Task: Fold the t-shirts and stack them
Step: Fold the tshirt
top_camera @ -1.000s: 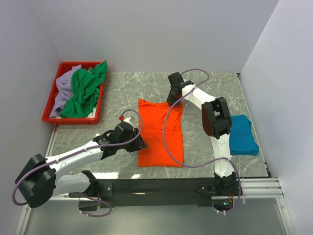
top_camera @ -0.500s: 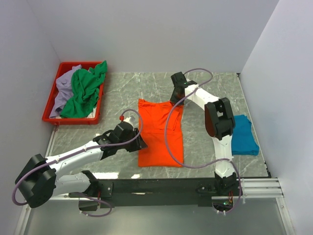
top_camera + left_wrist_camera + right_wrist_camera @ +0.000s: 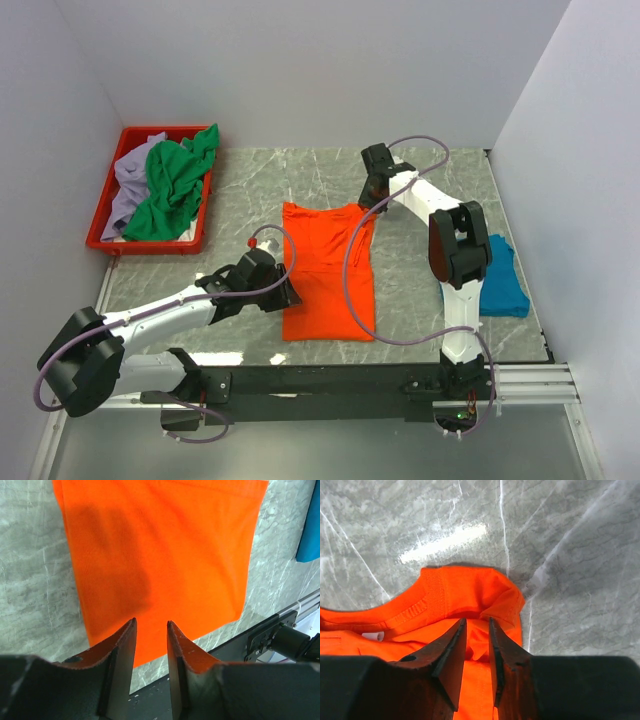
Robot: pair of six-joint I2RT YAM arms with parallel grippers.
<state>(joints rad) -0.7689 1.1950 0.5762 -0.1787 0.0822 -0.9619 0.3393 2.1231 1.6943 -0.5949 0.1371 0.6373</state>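
The orange t-shirt (image 3: 328, 280) lies partly folded in a long strip at the middle of the table; it also shows in the left wrist view (image 3: 165, 555) and the right wrist view (image 3: 470, 590). My right gripper (image 3: 373, 200) (image 3: 477, 622) is at its far right corner by the collar, opening over a fold of the orange cloth. My left gripper (image 3: 283, 293) (image 3: 151, 625) hovers over the shirt's near left edge, jaws a little apart and empty. The teal t-shirt (image 3: 500, 275) lies folded at the right. The green t-shirt (image 3: 175, 190) and the lavender t-shirt (image 3: 128, 185) lie crumpled in the tray.
The red plastic tray (image 3: 145, 245) stands at the far left corner of the table. A black rail (image 3: 330, 380) runs along the near edge. White walls close in the back and both sides. A purple cable (image 3: 345, 270) loops over the orange shirt.
My right gripper has moved right and a little farther back at the shirt's collar corner. The left gripper has barely shifted at the shirt's left edge.
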